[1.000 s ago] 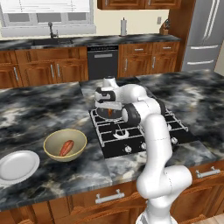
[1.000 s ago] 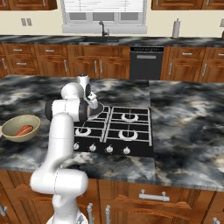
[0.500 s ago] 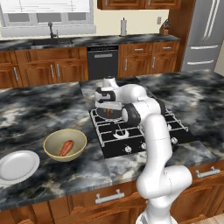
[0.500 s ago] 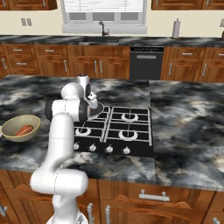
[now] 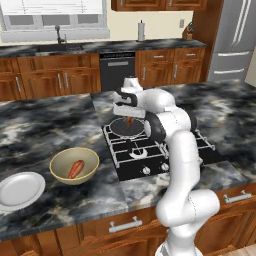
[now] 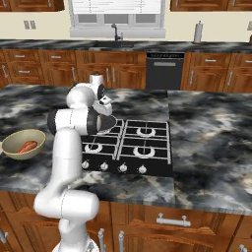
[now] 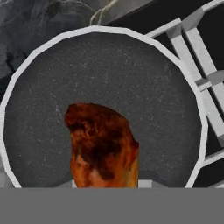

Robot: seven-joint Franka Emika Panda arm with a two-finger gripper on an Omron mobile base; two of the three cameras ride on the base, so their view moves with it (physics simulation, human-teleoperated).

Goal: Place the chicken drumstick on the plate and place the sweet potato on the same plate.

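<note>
Far to the gripper's left on the bench lies the plate (image 5: 20,190), bare; nearer, the sweet potato (image 5: 76,169) sits in a tan bowl (image 5: 74,166). Now the gripper (image 5: 129,118) hangs over the pan (image 7: 105,105) on the stove (image 5: 155,145), with the drumstick (image 7: 103,146) directly below it and apparently between its fingers; whether they are clamped on it I cannot tell. It looks light, firm and perhaps greasy, so hold its fat end.

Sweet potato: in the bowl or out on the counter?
In. The sweet potato lies inside the tan bowl on the counter, beside the empty plate.
</note>
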